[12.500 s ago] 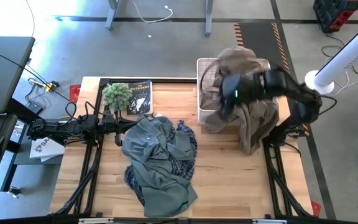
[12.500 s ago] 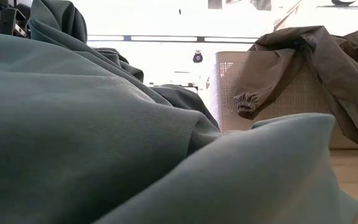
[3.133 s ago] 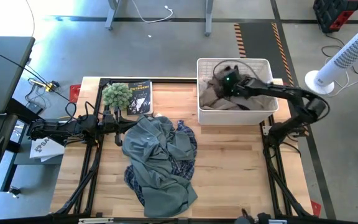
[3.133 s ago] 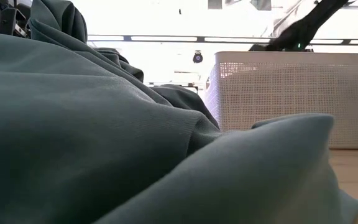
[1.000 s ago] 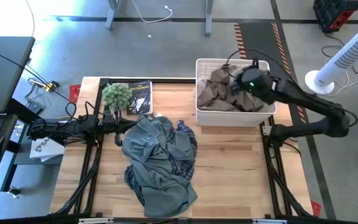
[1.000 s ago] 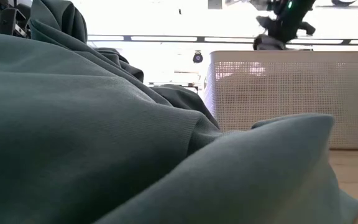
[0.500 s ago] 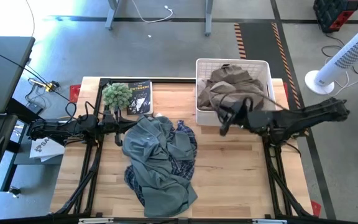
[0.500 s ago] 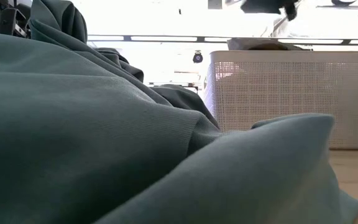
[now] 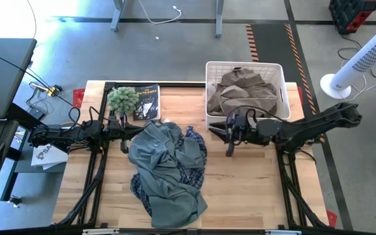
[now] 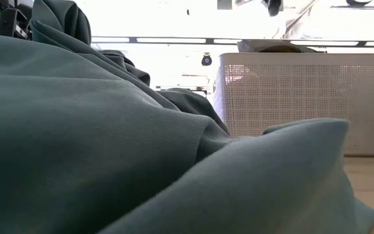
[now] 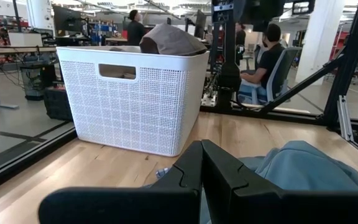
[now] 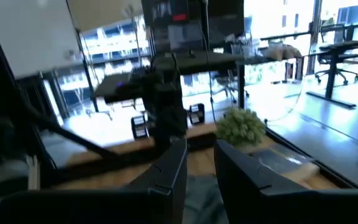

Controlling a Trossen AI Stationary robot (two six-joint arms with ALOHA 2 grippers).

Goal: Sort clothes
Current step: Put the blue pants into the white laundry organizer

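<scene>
From my overhead feed, nearest the front edge of the worktop (image 9: pixel 253 189) lies the grey-blue garment (image 9: pixel 165 173), heaped left of centre and running from the middle almost to the front edge; it fills most of the low view as big soft folds. The navy-and-white plaid shirt (image 9: pixel 193 156) pokes out from under its right side, touching it. I cannot find the thin white garment in any feed. Mid-worktop, my right pincer (image 9: pixel 219 129) hangs just in front of the white basket (image 9: pixel 244 121), pointing toward the heap, its fingers spread a little with nothing between them; the right wrist feed shows the same narrow gap. My left pincer (image 9: pixel 124 130) sits near the left edge, level with the far end of the grey-blue garment, and the left wrist feed shows its fingers pressed together, empty, with the blue cloth just ahead. Farther back, the basket stands at the far right corner with the tan-khaki garment (image 9: pixel 243 93) bunched inside, mounding above the rim. At the far left sits the green fuzzy plant (image 9: pixel 123 100), beside a dark book (image 9: pixel 145 103) whose cover lettering I cannot read for sure. Beyond the worktop, the left wrist feed shows a seated person (image 11: pixel 270 53).
</scene>
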